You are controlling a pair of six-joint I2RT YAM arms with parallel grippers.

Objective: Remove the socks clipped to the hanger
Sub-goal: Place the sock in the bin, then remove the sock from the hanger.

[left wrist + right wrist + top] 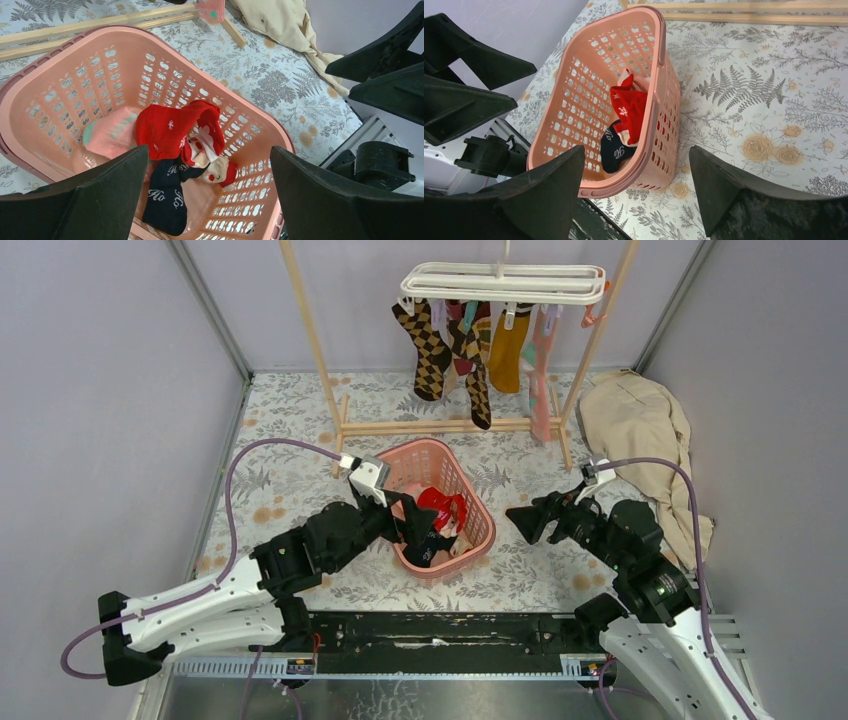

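Jaws spread, empty: your right gripper (pixel 518 525) sits nearer the socks (pixel 432 350), hanging long-axis vertical from the hanger (pixel 505 282) far ahead (left gripper (pixel 420 530), likewise released, hovers over the basket (pixel 425 443)).

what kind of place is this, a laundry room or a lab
Probably a robot test cell staged as a laundry corner: plain grey panel walls box in a floral-covered table, two robot arms are bolted at its edge, and a wooden rack holds a hanger of socks.
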